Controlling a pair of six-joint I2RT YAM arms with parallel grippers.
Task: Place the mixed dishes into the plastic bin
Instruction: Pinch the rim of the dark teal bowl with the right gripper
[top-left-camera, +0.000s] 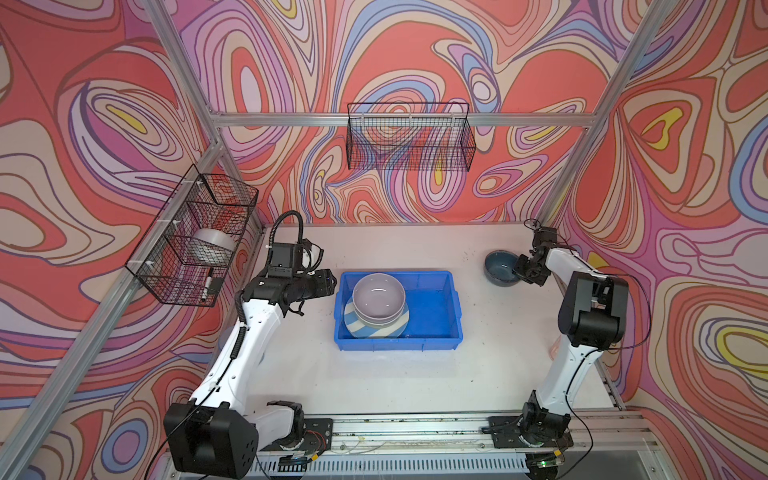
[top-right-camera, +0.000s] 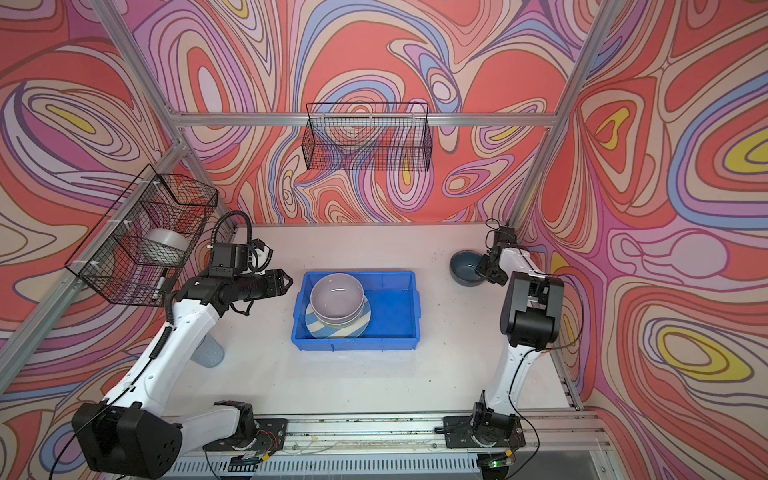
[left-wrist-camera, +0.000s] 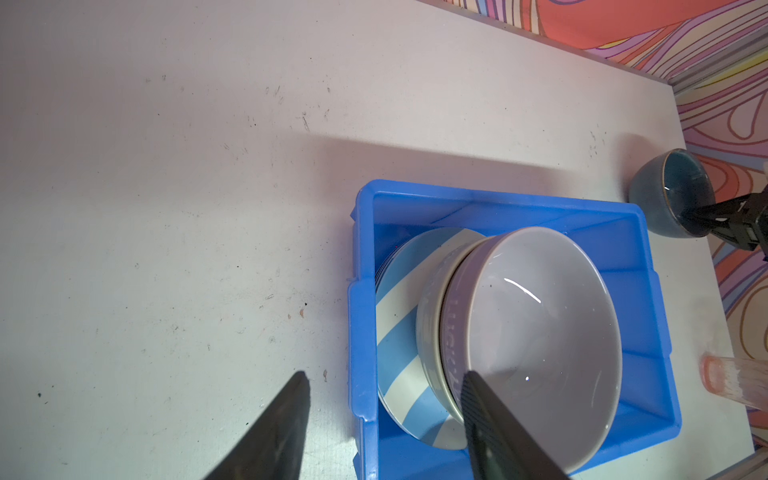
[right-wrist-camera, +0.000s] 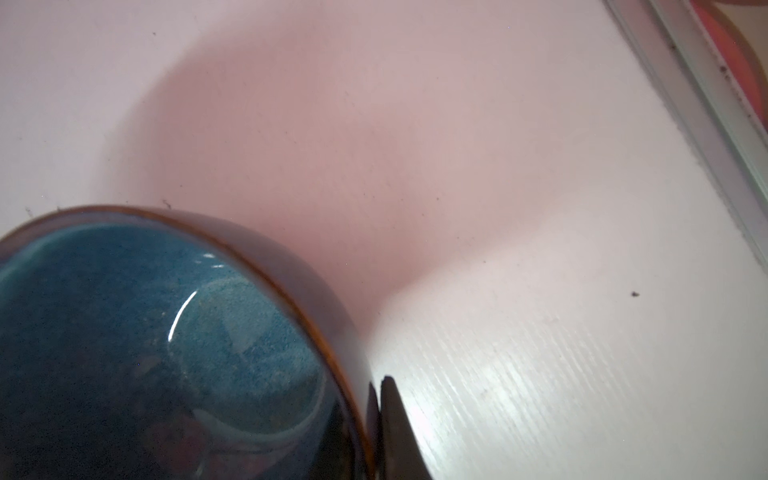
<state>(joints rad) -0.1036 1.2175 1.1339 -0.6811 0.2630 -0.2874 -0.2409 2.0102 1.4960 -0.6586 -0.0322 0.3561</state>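
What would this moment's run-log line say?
right hand: shut on teal bowl rim | left hand: open, empty, by blue bin | in bin: lilac bowl, striped plate

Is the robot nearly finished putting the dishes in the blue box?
About halfway. Done: the striped plate and the lilac bowl, nested in a pale bowl, sit in the blue bin. In hand: the right hand pinches the teal bowl by its rim, on the table. Left: that bowl, the pink tumbler and the blue tumbler. The left hand is open and empty beside the bin.
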